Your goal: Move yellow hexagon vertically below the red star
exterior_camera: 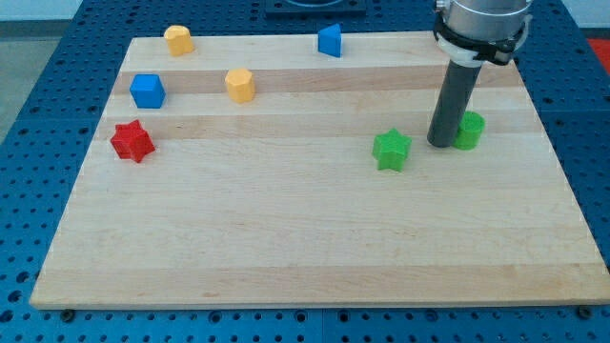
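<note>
Two yellow blocks lie at the view's upper left. One with flat sides like a hexagon [240, 85] sits right of the blue cube [148, 90]. A rounder yellow block [177, 40] sits near the top edge. The red star [132, 141] lies at the left edge, below the blue cube. My tip [441, 145] rests on the board far to the right. It touches or nearly touches the left side of a green round block [469, 131], and a green star [392, 150] lies just left of it. My tip is far from both yellow blocks and the red star.
A blue wedge-shaped block [330, 41] sits at the top edge, middle. The wooden board [305, 257] lies on a blue perforated table. The arm's grey body [481, 24] hangs over the top right corner.
</note>
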`<action>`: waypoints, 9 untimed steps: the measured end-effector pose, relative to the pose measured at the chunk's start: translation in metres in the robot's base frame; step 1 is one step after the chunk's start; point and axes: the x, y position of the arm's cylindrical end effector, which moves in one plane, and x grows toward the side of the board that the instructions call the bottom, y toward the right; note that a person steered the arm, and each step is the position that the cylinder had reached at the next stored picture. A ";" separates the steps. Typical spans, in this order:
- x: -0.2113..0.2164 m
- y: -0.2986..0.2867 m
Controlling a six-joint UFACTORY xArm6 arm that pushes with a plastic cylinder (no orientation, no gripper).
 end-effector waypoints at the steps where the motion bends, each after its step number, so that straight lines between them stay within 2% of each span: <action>1: 0.004 0.000; 3: 0.004 -0.009; 7: -0.105 -0.105; 9: -0.132 -0.171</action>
